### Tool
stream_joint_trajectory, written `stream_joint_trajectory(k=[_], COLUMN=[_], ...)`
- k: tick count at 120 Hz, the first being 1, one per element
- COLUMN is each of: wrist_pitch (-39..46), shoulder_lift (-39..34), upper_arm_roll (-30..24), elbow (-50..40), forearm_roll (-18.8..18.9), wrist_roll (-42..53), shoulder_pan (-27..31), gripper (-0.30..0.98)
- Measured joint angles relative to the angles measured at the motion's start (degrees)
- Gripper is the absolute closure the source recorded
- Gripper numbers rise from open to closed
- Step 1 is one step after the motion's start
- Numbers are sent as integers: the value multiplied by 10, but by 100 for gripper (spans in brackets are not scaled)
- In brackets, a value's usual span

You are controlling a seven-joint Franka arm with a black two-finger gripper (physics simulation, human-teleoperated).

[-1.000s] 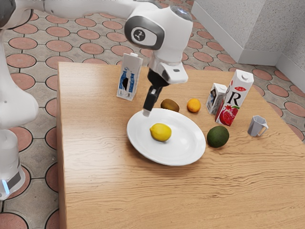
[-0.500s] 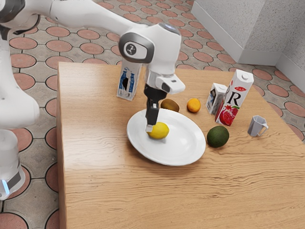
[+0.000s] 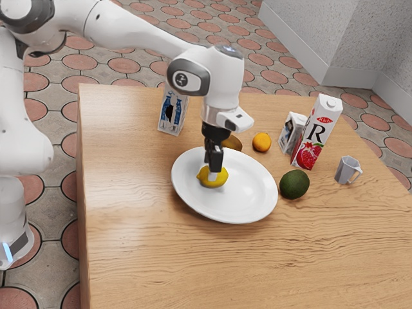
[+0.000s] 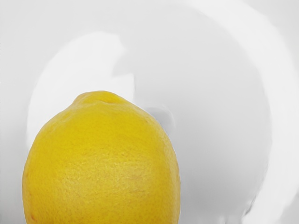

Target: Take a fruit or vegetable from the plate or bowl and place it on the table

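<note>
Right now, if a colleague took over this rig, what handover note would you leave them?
Gripper: low over the plate, at the lemon; I cannot tell whether it has a grip.
Lemon: within the plate's rim, not on the table.
Done: the reach to the lemon.
Left: check or make the grip, lift, carry past the rim, set the lemon on the table, let go. I'd keep away from the avocado beside the plate.

Kitchen-like room around me
My wooden counter holds a white plate, drink cartons and fruit; patterned tiles cover the floor.
</note>
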Motion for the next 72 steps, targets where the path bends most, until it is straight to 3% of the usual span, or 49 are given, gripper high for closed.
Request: stream_joint_trajectory(k=[24,38,52,72], wrist_pitch=[15,25,42,-3], shoulder_lift=[-4,-4,-6,3], upper_arm_roll=[44,61,80,23], elbow=[0,0,0,84], forearm_roll=[31,60,89,88], wrist_roll=[-20,-29,-36,8], shoulder_pan=[-35,-39,-51,-59], gripper=[2,24,29,32])
